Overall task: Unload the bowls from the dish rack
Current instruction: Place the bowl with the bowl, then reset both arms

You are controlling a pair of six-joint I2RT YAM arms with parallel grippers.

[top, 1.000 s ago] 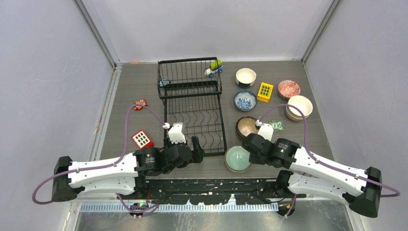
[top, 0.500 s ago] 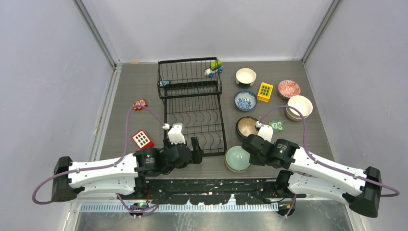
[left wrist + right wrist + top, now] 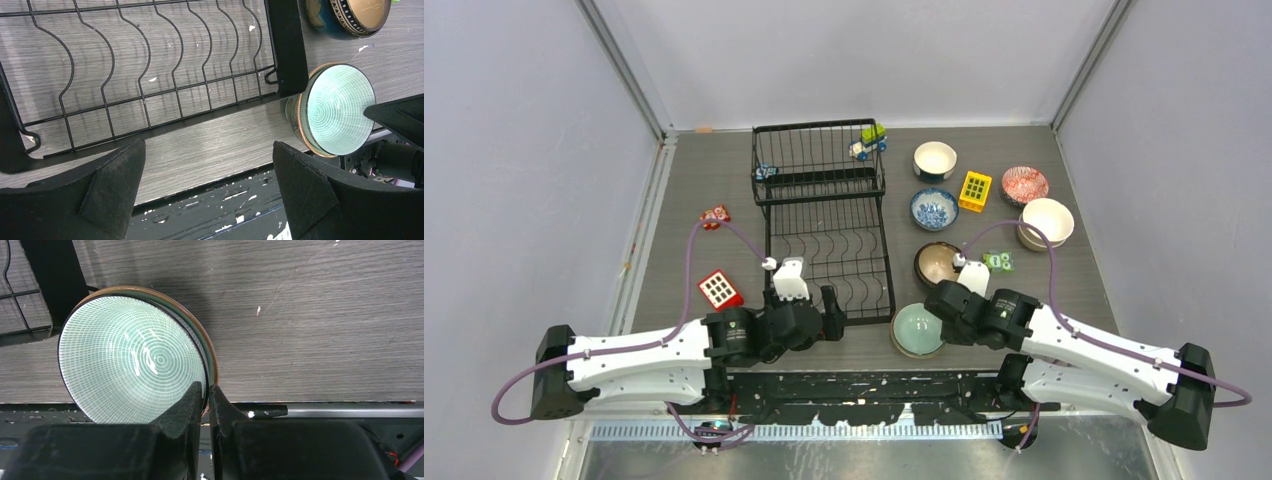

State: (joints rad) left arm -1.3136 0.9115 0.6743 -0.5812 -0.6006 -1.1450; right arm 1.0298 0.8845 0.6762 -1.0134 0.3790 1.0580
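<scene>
**Inspector:** Left wrist view?
**Assistant:** The dish rack (image 3: 286, 50) runs off the top and left edges. The brown bowl (image 3: 350, 17) is cut by the top edge.
**Inspector:** Right wrist view?
**Assistant:** The right gripper (image 3: 205, 389) and its body cover part of the teal bowl (image 3: 132, 360) rim and its lower side.
**Inspector:** Overhead?
**Assistant:** The toy (image 3: 867, 142) at the rack's far right corner and the small green item (image 3: 1000, 262) right of the brown bowl are too small to identify.

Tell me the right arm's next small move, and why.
Probably open the right gripper and let go. It pinches the rim of the teal bowl, which seems to sit in another bowl beside the rack, outside its wires.
</scene>
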